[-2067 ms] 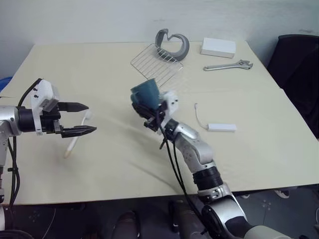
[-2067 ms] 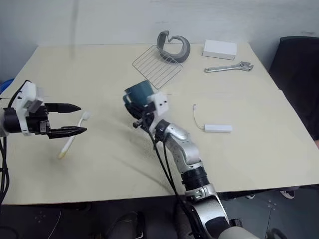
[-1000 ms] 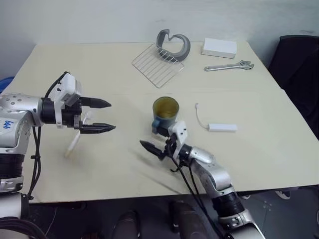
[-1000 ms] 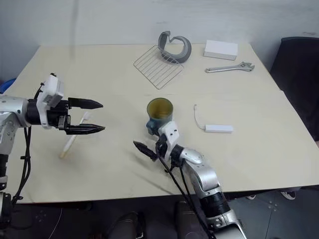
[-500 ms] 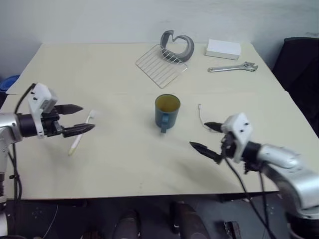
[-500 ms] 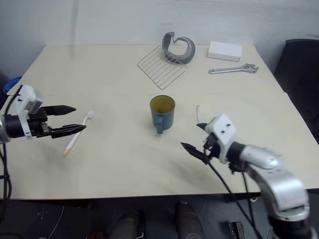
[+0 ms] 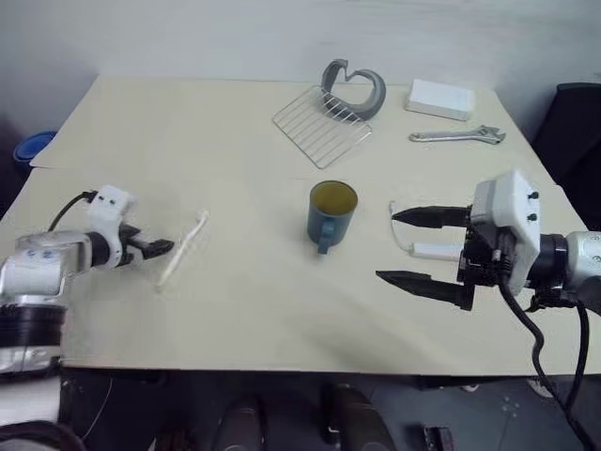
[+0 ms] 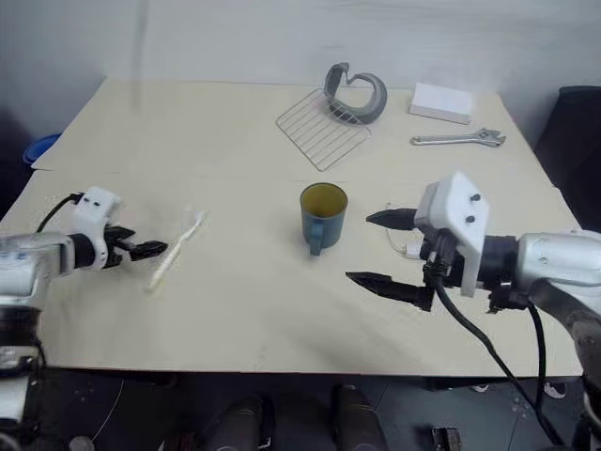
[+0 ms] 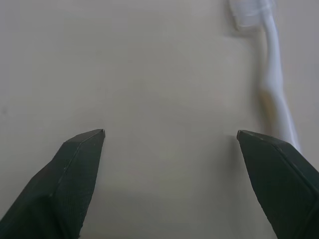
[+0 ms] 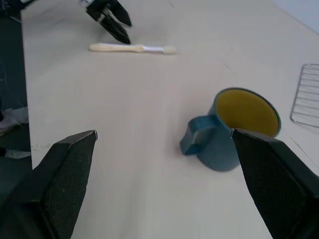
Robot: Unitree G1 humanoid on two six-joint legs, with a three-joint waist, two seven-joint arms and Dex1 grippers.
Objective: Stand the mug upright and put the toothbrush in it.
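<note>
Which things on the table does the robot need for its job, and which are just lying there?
Needed:
mug, already standing upright
toothbrush, lying flat on the table
left gripper, open, right beside the toothbrush

Just lying there:
wire rack
grey curved holder
white box
wrench
white adapter with cable

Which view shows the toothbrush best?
The right wrist view: the whole toothbrush lies flat on the table, head to handle end, with the left gripper beside it. The left wrist view cuts off its handle. Both eye views show it whole but small, left of the upright mug.
</note>
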